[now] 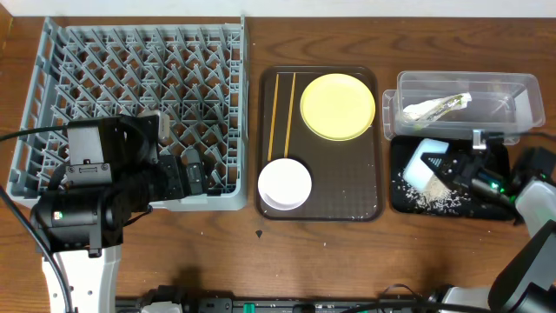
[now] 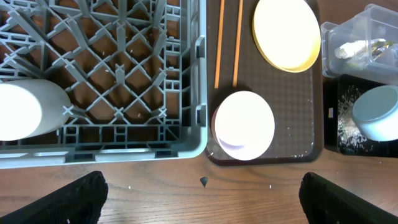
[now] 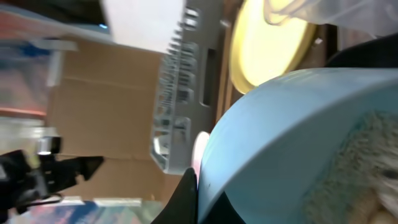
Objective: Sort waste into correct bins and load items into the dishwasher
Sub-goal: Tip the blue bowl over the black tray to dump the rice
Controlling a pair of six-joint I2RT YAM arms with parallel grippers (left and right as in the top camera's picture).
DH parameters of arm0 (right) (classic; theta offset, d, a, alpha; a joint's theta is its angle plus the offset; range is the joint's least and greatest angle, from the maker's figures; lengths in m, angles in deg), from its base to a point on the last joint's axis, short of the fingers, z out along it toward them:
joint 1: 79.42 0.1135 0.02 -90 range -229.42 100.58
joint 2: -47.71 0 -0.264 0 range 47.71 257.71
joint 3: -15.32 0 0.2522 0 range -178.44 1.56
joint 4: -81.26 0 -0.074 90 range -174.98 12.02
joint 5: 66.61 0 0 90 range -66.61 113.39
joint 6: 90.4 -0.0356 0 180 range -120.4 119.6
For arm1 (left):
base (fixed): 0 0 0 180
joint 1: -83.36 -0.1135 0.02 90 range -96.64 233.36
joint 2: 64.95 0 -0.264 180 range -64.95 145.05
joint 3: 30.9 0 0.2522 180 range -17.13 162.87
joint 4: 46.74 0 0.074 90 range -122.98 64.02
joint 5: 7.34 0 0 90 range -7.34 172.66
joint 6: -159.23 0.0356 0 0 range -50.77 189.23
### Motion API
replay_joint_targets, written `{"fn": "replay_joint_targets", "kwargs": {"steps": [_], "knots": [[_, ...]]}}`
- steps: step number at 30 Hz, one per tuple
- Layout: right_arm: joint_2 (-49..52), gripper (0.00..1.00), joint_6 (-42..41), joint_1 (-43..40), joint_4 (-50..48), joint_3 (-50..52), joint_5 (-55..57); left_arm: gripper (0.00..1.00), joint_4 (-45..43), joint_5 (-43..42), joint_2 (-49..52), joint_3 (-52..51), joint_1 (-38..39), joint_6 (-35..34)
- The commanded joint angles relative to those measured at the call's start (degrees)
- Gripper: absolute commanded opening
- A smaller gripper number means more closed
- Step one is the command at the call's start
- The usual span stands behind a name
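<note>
Grey plastic dish rack [image 1: 130, 78], square with a grid of upright pegs, occupies the left end of the wooden table and plays no part in the present step. The dark brown rectangular serving tray [image 1: 347, 183] lies at the table's centre. The clear plastic rectangular tub [image 1: 508, 104] stands at the far right edge, with the shallow black rectangular tray [image 1: 398, 156] just in front of it.

The round yellow plate [image 1: 338, 106] sits in the serving tray's far right corner. The light blue bowl [image 1: 427, 163] hangs steeply tilted over the black tray's left half. The right gripper [image 1: 452, 169] holds it, fingers pinched on the rim. The step is judged to be emptying.

1. Keep the rim inside the black tray's edges.
2. Steepen the tilt and shake gently. Whitish rice-like scraps [image 1: 430, 198] lie below, and some cling inside the bowl.

The left gripper [image 2: 202, 186], fingers fully spread and empty, hovers at the rack's near right corner.
</note>
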Motion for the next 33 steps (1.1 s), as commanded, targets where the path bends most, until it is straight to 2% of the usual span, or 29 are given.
{"fn": "replay_joint_targets", "kwargs": {"steps": [1, 10, 16, 18, 20, 22, 24, 26, 28, 29, 30, 32, 33], "knots": [[0.07, 0.01, 5.44, -1.92, -0.37, 1.2, -11.19, 0.99, 0.17, -0.74, 0.15, 0.94, 0.22, 0.57], [0.07, 0.01, 6.45, -2.03, -3.41, 1.2, -11.15, 0.99, 0.17, -0.74, 0.15, 0.94, 0.22, 0.57], [0.07, 0.01, 3.39, -2.03, -6.08, 1.18, -10.62, 0.99, 0.15, -0.74, 0.15, 0.94, 0.22, 0.57], [0.07, 0.01, -2.78, -2.03, -7.48, 1.18, -11.15, 0.99, 0.15, -0.74, 0.15, 0.94, 0.22, 0.57], [-0.13, 0.01, -4.28, -1.88, -7.61, 1.14, -10.69, 0.99, 0.17, -0.74, 0.15, 0.94, 0.22, 0.57], [-0.13, 0.01, -4.76, -1.99, -7.69, 1.11, -4.59, 0.99, 0.15, -0.74, 0.15, 0.94, 0.22, 0.57], [-0.13, 0.01, -11.08, -1.99, -7.72, 1.16, -0.28, 0.99, 0.15, -0.74, 0.15, 0.94, 0.22, 0.55], [-0.28, 0.01, -5.18, -1.75, -8.44, 1.14, -10.78, 0.99, 0.15, -0.74, 0.15, 0.94, 0.22, 0.57], [-0.37, 0.01, -6.32, -1.57, -9.33, 0.96, -6.67, 0.99, 0.17, -0.74, 0.15, 0.94, 0.22, 0.57], [-0.33, 0.01, -10.38, -1.55, -9.92, 0.96, -2.47, 0.99, 0.17, -0.74, 0.15, 0.94, 0.22, 0.57], [-0.33, 0.01, -11.56, -1.55, -9.9, 0.98, -2.75, 0.99, 0.15, -0.74, 0.15, 0.94, 0.22, 0.57], [-0.42, 0.01, -6.51, -1.38, -10.95, 0.96, -11.21, 0.99, 0.15, -0.74, 0.15, 0.94, 0.22, 0.55], [-0.44, 0.01, -6.56, -1.18, -11.39, 0.87, -10.01, 1.0, 0.15, -0.74, 0.15, 0.94, 0.22, 0.57]]}}
